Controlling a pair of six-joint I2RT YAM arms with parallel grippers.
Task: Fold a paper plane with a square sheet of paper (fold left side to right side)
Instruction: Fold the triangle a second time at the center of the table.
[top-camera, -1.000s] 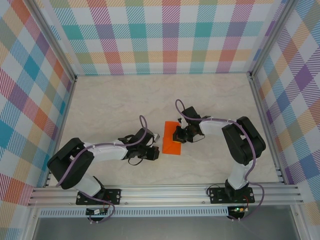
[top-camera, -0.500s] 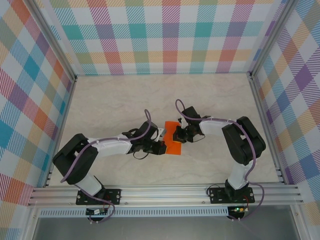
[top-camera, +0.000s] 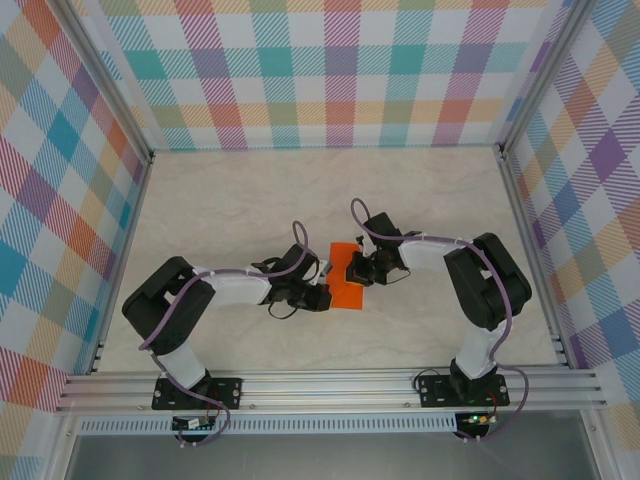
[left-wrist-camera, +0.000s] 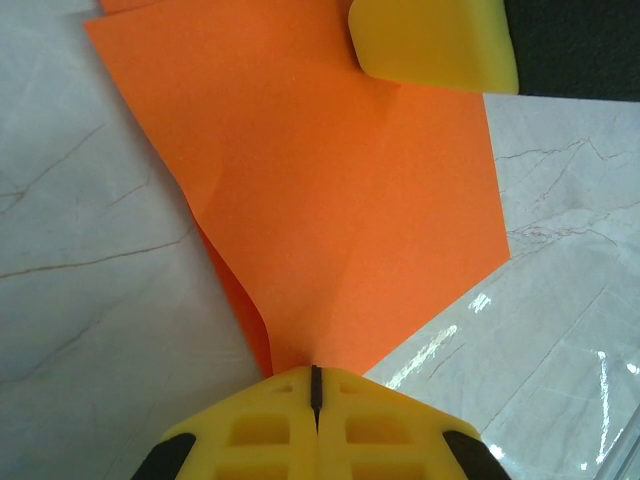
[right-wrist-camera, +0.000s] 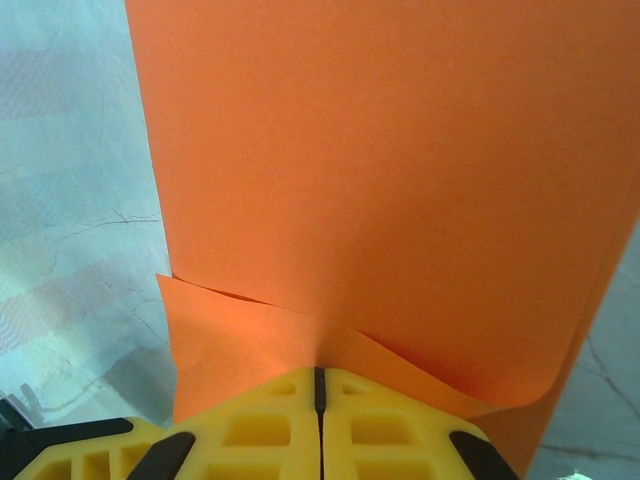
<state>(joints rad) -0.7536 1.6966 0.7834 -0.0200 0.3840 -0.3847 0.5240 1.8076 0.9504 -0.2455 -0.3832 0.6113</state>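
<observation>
The square sheet of paper (top-camera: 345, 291) lies on the table (top-camera: 230, 210), the left hand (left-wrist-camera: 315, 375) and right hand (right-wrist-camera: 319, 375) each clenched on an opposite edge. It looks thin, limp and easily torn, so pinch edges only.

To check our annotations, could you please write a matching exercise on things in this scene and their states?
1. thin bright orange paper sheet
2. yellow-fingered left pincer
3. yellow-fingered right pincer
4. pale marbled tabletop

A. shut on the sheet's right side
B. cream with grey veins
C. creased, between both arms
D. shut on the sheet's left side

Pairs: 1-C, 2-D, 3-A, 4-B
</observation>
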